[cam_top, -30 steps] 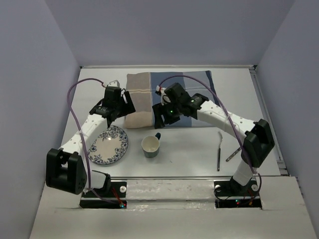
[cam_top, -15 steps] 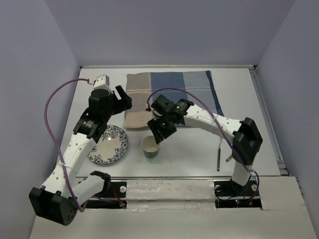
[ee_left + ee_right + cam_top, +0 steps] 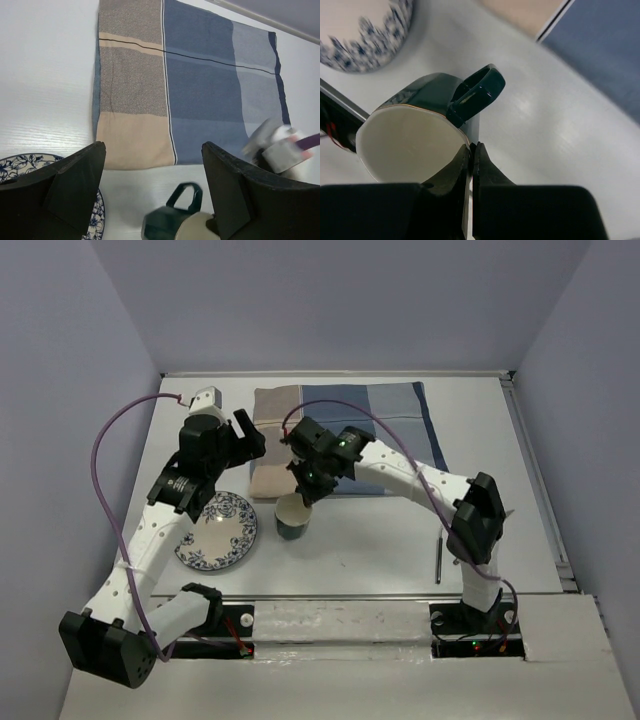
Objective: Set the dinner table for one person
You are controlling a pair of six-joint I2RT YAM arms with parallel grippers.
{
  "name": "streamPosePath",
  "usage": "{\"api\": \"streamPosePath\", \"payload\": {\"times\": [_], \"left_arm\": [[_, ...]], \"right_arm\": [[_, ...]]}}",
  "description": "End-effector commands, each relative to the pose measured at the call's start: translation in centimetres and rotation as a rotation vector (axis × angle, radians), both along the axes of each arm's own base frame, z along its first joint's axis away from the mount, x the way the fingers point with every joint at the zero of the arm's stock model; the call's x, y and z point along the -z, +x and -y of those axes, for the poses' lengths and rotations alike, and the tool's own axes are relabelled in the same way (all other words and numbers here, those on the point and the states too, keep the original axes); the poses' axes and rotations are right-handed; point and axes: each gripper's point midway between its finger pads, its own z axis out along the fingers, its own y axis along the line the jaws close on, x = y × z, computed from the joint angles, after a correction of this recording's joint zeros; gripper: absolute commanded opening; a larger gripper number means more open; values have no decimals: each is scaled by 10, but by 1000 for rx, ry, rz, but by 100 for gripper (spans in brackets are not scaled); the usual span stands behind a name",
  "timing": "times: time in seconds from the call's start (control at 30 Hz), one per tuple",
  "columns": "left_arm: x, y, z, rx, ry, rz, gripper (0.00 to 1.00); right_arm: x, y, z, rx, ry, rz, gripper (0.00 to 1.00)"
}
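At the left, a blue-patterned plate (image 3: 217, 531) lies on the dinner table (image 3: 370, 550), the matte white-grey top under everything. Above it the left gripper (image 3: 250, 433) hangs with its fingers spread wide, grasping nothing. Just right of the plate, the right gripper (image 3: 303, 486) is pinched onto the rim of a dark green mug (image 3: 292, 517), one finger inside and one outside, beside the handle. The mug looks tipped. Such a thin rim pinch could let it swing or slip, and it may knock the plate, which is very near. Behind lies the striped mat (image 3: 350, 440), flat, and a dark utensil (image 3: 438, 560) rests far right. Plain lilac-grey walls (image 3: 80, 390) close in the smooth, bare-looking surface.
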Motion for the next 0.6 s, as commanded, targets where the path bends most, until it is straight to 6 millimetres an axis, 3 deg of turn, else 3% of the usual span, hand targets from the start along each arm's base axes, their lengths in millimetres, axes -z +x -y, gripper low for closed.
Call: {"api": "streamPosePath", "payload": {"times": [0.0,0.1,0.13,0.23,0.27,0.3,0.33,0.37,0.43,0.47,0.57], "left_arm": [[-39,5,2,18,-3,93,89],[-38,4,1,21,6,92,89],[-34,4,2,24,7,84,89],[-26,2,4,38,0,67,89],[-25,1,5,40,-3,68,89],[-25,1,6,41,-9,68,89],[-26,0,6,41,-10,71,89],[-29,0,5,41,-13,78,89],[-31,-1,4,35,-7,78,89],[-32,-1,4,34,-5,80,90],[-31,-2,2,26,-2,78,89]], "right_arm": [[-121,91,12,193,230,291,0],[-153,133,41,262,251,387,0],[-158,158,66,326,236,418,0],[-173,206,105,422,218,501,0],[-176,228,133,486,204,520,0],[-179,247,144,523,208,545,0],[-181,261,158,563,202,564,0],[-180,287,184,639,192,590,0],[-177,310,211,718,186,608,0],[-177,325,236,795,204,611,0],[-162,354,265,900,218,620,0]]}}
